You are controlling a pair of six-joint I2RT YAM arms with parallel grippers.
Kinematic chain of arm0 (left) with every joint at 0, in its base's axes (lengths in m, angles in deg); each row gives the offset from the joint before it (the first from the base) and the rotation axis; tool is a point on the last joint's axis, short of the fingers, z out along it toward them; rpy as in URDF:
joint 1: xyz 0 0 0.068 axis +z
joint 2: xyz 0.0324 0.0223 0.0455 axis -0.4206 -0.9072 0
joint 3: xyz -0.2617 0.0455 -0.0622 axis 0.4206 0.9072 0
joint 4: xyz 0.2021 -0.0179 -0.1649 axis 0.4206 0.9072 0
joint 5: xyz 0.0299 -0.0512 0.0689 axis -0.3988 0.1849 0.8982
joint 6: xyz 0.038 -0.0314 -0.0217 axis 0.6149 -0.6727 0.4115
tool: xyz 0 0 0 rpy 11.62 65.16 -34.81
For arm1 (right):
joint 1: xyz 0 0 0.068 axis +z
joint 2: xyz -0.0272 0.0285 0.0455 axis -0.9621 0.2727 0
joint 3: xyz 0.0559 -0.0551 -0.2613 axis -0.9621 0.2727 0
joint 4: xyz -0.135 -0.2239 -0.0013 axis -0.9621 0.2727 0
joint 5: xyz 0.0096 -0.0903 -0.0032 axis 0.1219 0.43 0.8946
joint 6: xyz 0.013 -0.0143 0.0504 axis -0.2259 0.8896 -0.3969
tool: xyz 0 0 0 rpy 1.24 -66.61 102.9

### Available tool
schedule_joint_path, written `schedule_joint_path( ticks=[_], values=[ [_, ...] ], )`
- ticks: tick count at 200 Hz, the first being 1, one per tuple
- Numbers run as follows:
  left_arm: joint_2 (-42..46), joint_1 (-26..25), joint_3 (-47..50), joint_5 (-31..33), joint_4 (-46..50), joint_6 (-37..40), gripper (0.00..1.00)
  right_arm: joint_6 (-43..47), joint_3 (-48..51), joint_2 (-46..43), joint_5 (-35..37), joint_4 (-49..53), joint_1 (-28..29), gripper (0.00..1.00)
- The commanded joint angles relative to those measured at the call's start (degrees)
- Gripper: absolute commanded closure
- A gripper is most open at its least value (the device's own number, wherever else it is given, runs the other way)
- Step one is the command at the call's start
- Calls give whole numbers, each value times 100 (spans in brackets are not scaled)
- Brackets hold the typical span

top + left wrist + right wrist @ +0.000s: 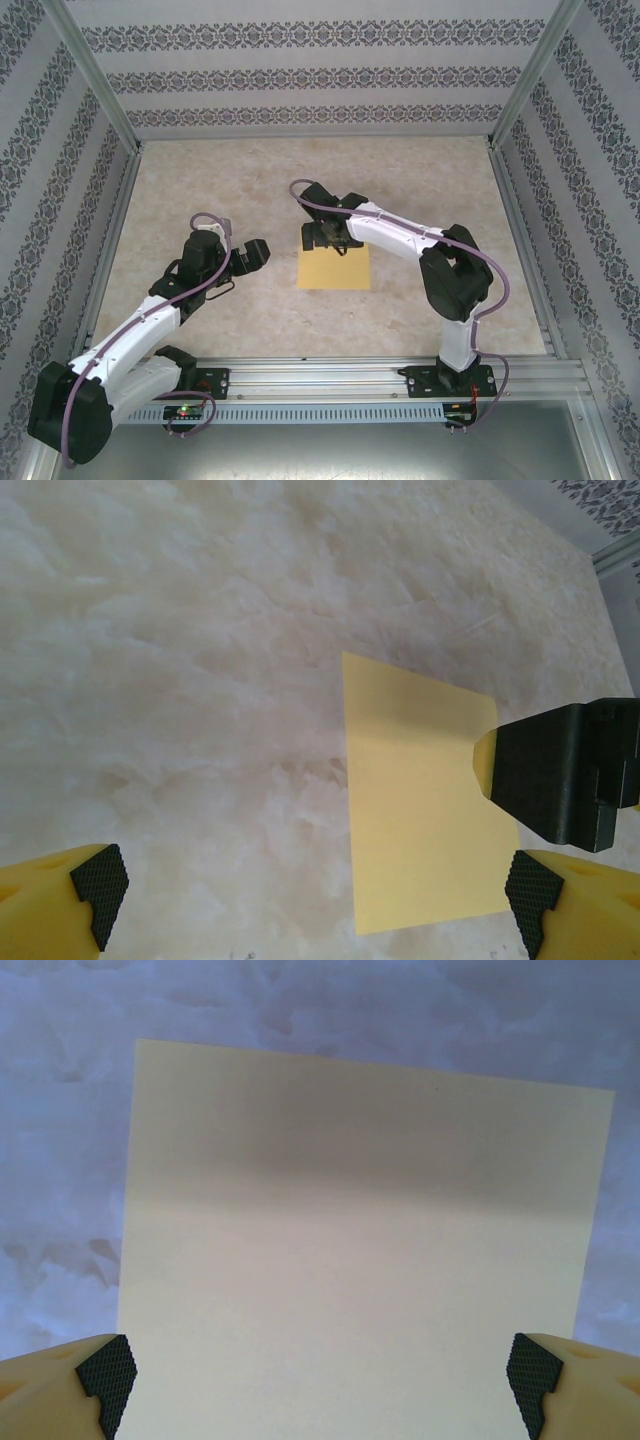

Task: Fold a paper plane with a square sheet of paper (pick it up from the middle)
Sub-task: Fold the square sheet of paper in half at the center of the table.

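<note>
The square sheet of paper (pixel 334 270) is plain yellow and lies flat on the marbled table near its middle. My right gripper (pixel 327 238) hovers over the sheet's far edge, jaws wide open. In the right wrist view the sheet (pixel 350 1240) spreads out below my right gripper (pixel 320 1378), with nothing between its pads. My left gripper (pixel 252 253) stands open to the left of the sheet, apart from it. The left wrist view shows the sheet (pixel 420 810) ahead on the right, beyond my left gripper (pixel 312 888), and the right gripper's black body (pixel 565 775) over it. The paper plane is out of view.
Patterned walls and metal frame posts (pixel 100 75) enclose the table (pixel 420 170) at the back and on both sides. A metal rail (pixel 330 375) carrying both arm bases runs along the near edge. Bare tabletop lies all round the sheet.
</note>
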Motion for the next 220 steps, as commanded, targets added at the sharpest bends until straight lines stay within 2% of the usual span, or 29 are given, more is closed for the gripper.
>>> schedule_joint_path(
  ticks=[1, 30, 103, 169, 220],
  values=[
    [-13, 51, -119, -65, 132, 344, 0, -433, -112, 297, -29, 411, -51, 2],
    [-15, 52, -98, -154, 131, 324, 0, -548, -142, 432, 58, 468, -11, 2],
    [-206, 52, -186, -224, 192, 339, 0, -905, -366, 834, -310, 525, -228, 3],
    [-379, 49, -256, -572, 128, 358, 0, -806, -579, 1181, -523, 504, -234, 2],
    [-412, 47, -279, -548, 154, 363, 0, -785, -400, 1476, -620, 442, -186, 2]
  ],
)
